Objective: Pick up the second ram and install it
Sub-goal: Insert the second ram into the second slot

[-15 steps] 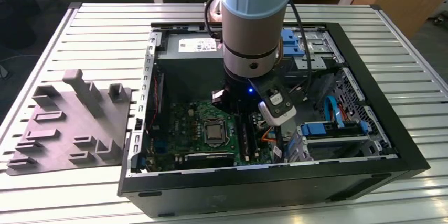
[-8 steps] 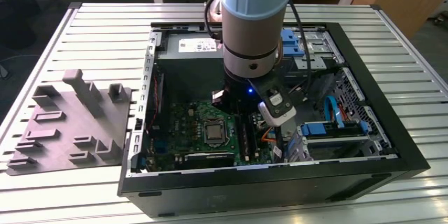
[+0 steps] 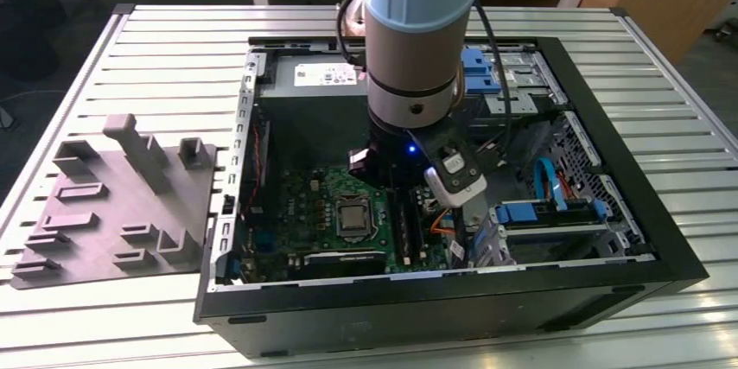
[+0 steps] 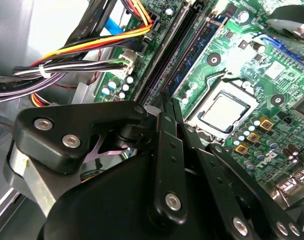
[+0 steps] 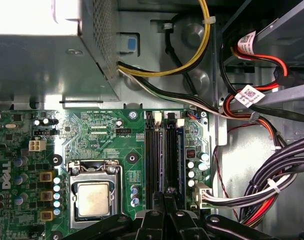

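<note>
Ram cannot be told apart from the dark slots. At lower centre of the first wrist view the jaws of the gripper (image 5: pixel 164 200) are drawn close together; any hold is unclear. Beyond run the slots (image 5: pixel 153 160), beside the processor (image 5: pixel 93 199), then yellow cables (image 5: pixel 204 45).

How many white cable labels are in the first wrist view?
2. One label sits farther from the motherboard; the other label is nearer it. More may be hidden among cables.
</note>
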Available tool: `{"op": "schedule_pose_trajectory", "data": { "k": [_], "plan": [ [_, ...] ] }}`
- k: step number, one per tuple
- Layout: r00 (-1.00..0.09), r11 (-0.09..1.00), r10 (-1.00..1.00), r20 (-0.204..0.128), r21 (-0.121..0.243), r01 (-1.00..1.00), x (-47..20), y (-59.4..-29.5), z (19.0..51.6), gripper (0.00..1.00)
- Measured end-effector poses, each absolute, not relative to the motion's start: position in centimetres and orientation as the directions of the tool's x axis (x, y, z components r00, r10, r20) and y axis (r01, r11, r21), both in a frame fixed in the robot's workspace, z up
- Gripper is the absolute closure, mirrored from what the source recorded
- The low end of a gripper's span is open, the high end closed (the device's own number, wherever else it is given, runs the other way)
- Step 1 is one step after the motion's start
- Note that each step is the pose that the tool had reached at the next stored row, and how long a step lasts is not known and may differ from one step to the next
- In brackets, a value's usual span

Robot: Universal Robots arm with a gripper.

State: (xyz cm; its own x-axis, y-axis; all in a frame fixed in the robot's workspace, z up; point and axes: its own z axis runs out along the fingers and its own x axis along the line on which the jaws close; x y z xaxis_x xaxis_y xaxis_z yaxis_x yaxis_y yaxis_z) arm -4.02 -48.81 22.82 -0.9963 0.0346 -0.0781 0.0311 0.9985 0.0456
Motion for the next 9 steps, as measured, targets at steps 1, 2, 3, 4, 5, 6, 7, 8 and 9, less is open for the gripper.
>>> {"op": "schedule_pose_trajectory", "data": {
  "k": [1, 2, 3, 4, 5, 6, 7, 8, 9],
  "plan": [
    [-0.996, 0.998, 0.035, -0.078, 0.046, 0.031, -4.04, -48.81, 22.80, 0.89],
    [-0.996, 0.998, 0.034, -0.078, 0.046, 0.031, -4.05, -48.81, 22.79, 0.89],
    [-0.996, 0.999, 0.034, -0.078, 0.045, 0.030, -4.06, -48.81, 22.79, 0.89],
    [-0.996, 0.999, 0.033, -0.078, 0.045, 0.029, -4.07, -48.81, 22.78, 0.89],
    [-0.996, 0.999, 0.033, -0.078, 0.046, 0.029, -4.07, -48.81, 22.77, 0.89],
    [-0.996, 0.999, 0.032, -0.078, 0.046, 0.029, -4.08, -48.80, 22.77, 0.89],
    [-0.996, 0.999, 0.032, -0.078, 0.046, 0.029, -4.11, -48.78, 22.75, 0.89],
    [-0.996, 0.999, 0.032, -0.078, 0.046, 0.028, -4.15, -48.77, 22.74, 0.89],
    [-0.996, 0.999, 0.032, -0.078, 0.046, 0.028, -4.17, -48.76, 22.74, 0.89]
  ]
}}
